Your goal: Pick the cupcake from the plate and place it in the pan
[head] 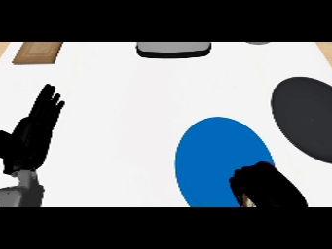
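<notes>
A blue plate [219,151] lies on the white counter at lower right. My right hand [269,187] sits over the plate's near right edge with its fingers curled round the cupcake [248,200], of which only a small brown and pale sliver shows beneath the fingers. The dark pan [313,119] lies flat to the right of the plate, beyond the hand. At the left edge my left hand [35,131] rests open with fingers straight, pointing up, far from both plate and pan.
A grey and black appliance [173,49] stands at the far edge, centre. A wooden board [37,52] lies at the far left corner. A small grey object [257,43] peeks in at the far right.
</notes>
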